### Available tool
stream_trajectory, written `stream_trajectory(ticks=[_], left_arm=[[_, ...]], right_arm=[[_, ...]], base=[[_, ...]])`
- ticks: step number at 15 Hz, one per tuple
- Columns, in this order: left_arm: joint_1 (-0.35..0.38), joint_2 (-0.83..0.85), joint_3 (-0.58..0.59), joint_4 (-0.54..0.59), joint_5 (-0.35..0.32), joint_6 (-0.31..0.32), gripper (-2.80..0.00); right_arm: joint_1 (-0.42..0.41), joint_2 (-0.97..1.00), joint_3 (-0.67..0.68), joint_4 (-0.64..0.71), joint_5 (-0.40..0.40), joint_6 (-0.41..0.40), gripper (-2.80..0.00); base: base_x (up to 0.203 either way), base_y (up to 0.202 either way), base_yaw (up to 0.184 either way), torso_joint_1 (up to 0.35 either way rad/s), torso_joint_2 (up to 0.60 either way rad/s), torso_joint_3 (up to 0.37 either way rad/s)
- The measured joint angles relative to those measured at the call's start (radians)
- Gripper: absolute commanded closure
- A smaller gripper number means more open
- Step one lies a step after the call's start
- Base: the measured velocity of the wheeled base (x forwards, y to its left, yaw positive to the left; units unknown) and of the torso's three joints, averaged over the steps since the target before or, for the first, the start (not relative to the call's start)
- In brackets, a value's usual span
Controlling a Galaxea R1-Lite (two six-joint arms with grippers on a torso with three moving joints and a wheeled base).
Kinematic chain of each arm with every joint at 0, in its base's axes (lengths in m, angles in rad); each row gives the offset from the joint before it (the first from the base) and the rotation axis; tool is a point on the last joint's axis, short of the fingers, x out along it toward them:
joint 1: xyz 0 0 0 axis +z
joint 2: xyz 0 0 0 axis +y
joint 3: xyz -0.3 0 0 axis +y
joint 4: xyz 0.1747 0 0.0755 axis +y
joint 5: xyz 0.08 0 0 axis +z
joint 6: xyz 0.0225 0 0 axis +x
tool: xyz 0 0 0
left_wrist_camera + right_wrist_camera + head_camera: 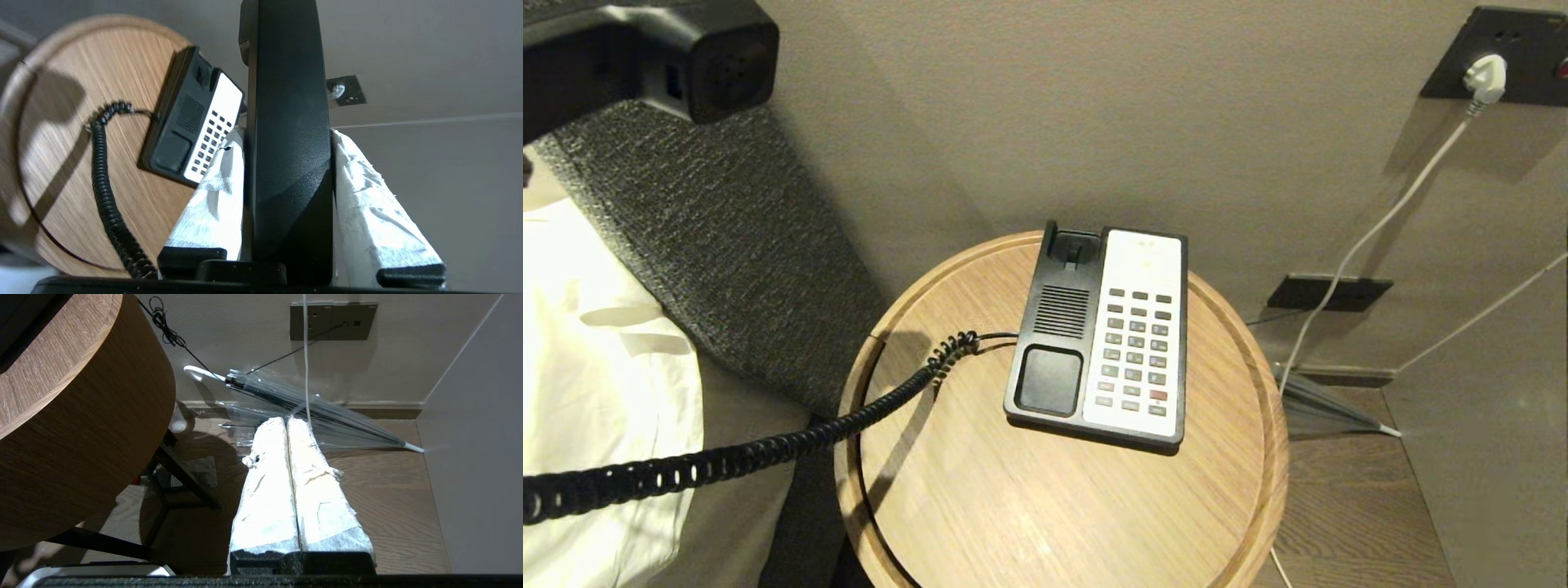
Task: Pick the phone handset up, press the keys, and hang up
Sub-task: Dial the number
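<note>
Round wooden table [1045, 498] holds the black-and-white phone base [1054, 343] with grey keys [1135, 351]. High at the head view's left hangs the long black phone handset [645, 61], its curly cord [768, 449] trailing. Left gripper [288, 134] squeezes the handset. Right gripper [288, 420] is closed, empty, above the floor.

- phone handset [288, 143]: smooth black plastic with a soft sheen
- coiled cord [735, 457]: ribbed black plastic
- table [1029, 498]: light wood, matt, visible grain
- keys [1135, 351]: dark grey on a glossy white faceplate
- headboard [719, 245]: coarse woven grey cloth
- left tool [286, 139] fingers [367, 196]: wrapped in crinkled white tape
</note>
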Motion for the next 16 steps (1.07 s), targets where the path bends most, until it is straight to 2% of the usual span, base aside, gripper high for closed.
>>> stream_trajectory(ticks=[3, 6, 9, 12, 14, 16], left_arm=[[0.0, -0.023, 0.077, -0.146, -0.016, 0.094, 0.0], [-0.001, -0.07, 0.164, -0.266, -0.115, 0.145, 0.0], [-0.001, -0.131, 0.286, -0.392, -0.219, 0.232, 0.0], [-0.001, -0.17, 0.392, -0.561, -0.243, 0.245, 0.0], [-0.001, -0.184, 0.421, -0.579, -0.246, 0.249, 0.0], [-0.001, -0.189, 0.431, -0.581, -0.246, 0.284, 0.0]], right_arm=[[0.0, 0.0, 0.0, 0.0, 0.0, 0.0, 0.0], [0.001, 0.0, 0.0, 0.0, 0.0, 0.0, 0.0], [0.0, 0.0, 0.0, 0.0, 0.0, 0.0, 0.0], [0.0, 0.0, 0.0, 0.0, -0.001, 0.0, 0.0], [0.0, 0.0, 0.0, 0.0, -0.001, 0.0, 0.0], [0.0, 0.0, 0.0, 0.0, 0.0, 0.0, 0.0]], base=[[0.0, 0.0, 0.0, 0.0, 0.0, 0.0], [0.0, 0.0, 0.0, 0.0, 0.0, 0.0], [0.0, 0.0, 0.0, 0.0, 0.0, 0.0], [0.0, 0.0, 0.0, 0.0, 0.0, 0.0], [0.0, 0.0, 0.0, 0.0, 0.0, 0.0], [0.0, 0.0, 0.0, 0.0, 0.0, 0.0]])
